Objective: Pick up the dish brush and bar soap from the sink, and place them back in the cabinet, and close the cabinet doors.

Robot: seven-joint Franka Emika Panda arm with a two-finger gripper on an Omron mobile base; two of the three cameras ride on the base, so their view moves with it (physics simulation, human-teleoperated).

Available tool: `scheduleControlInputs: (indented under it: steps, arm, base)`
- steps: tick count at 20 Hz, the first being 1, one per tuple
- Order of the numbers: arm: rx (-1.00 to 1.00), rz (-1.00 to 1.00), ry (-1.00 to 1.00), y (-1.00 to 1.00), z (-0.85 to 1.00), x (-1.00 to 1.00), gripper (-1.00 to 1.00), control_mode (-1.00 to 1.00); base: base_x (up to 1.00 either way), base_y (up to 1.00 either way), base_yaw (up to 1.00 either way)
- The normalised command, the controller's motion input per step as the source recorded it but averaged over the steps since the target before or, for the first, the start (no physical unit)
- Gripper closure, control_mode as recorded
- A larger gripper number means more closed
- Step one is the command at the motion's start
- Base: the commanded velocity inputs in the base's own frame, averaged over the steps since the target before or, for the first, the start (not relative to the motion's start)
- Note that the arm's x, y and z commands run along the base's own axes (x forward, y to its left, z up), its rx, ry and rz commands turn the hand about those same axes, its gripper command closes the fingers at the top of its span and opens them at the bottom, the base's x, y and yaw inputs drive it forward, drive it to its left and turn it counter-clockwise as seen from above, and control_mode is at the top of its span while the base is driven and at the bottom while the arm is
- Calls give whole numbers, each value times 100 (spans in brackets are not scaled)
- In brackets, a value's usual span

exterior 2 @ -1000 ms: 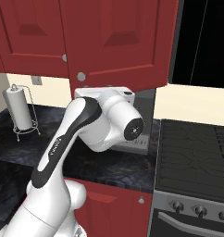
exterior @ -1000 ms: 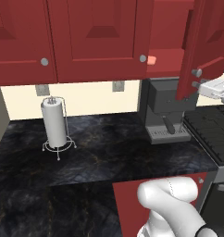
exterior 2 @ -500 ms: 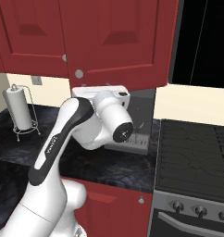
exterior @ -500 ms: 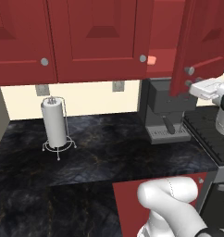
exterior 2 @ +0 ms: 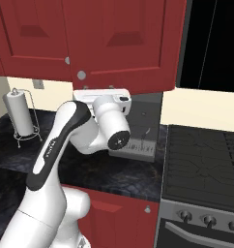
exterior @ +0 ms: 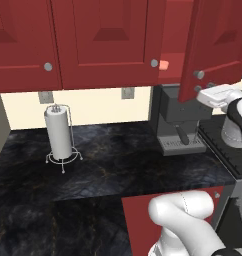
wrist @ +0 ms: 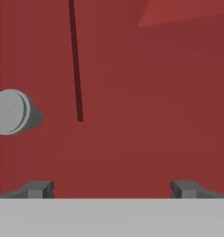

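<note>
- Gripper [wrist: 112,189] spread wide, empty, facing the red face of a cabinet door [wrist: 146,92] at close range; silver knob [wrist: 12,112] to the left in the hand view.
- Cabinet door [exterior: 220,45] swung partly open in the left base view; bar soap [exterior: 164,65] visible on the cabinet [exterior: 174,35] shelf behind the door edge.
- Compared with the earlier frames: hand [exterior: 220,95] advanced further into the left base view beneath the open door; wrist [exterior 2: 109,104] rotated leftward in the right base view.
- Unchanged: paper towel holder [exterior: 60,137] and coffee machine [exterior: 180,122] on the dark countertop [exterior: 108,167].
</note>
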Motion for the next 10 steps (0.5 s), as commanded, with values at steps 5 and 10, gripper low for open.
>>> scheduleControlInputs:
  steps: [5,10]
  arm:
    - [0,-6,0,25,0,20,-100,-100]
    - [0,-7,0,20,3,29,-100,-100]
  base:
    - [0,0,0]
    - [0,0,0]
